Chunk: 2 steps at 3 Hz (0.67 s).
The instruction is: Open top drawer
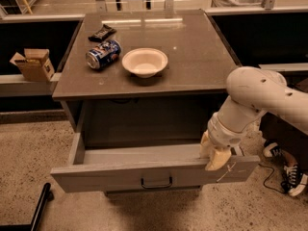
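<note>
Camera view had your gripper (215,154) sitting right on the upper edge of the top drawer (120,177), near the right end of its front and just above the pale scratch (226,173). Honestly, I couldn't tell whether it was clamped on that edge or only hooked over it. The white arm (260,95) came in from the right, tucked in beside the cabinet (202,57). The drawer itself was pulled well out from under the cabinet top, and its little dark handle (156,183) sat free at the middle of the front, with nothing on it. So I'd call this the tail end of the pull, job mostly done. Your next move would be to let go and lift off cleanly, without nudging the front back in. Up top, the bowl (144,62), soda can (103,55) and a dark wrapper (102,32) were well apart from all that.
</note>
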Each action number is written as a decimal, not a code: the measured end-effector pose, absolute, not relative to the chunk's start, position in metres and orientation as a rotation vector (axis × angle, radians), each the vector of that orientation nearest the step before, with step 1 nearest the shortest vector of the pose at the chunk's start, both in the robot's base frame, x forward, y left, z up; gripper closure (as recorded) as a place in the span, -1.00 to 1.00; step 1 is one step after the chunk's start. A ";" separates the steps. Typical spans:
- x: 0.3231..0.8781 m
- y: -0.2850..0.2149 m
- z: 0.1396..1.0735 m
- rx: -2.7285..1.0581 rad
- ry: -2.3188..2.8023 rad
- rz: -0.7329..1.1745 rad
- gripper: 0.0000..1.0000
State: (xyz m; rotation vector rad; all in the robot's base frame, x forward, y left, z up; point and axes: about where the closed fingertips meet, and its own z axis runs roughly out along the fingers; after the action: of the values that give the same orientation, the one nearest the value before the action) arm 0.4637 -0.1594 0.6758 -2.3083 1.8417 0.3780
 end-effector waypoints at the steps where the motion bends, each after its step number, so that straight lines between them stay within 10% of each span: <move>1: 0.450 -0.143 0.696 -2.346 1.778 0.291 -0.73; 2: 0.455 -0.129 0.742 -2.328 1.750 0.106 -1.00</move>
State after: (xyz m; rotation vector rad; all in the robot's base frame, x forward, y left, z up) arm 0.4554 -0.1286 0.7416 -2.3277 1.7500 0.1063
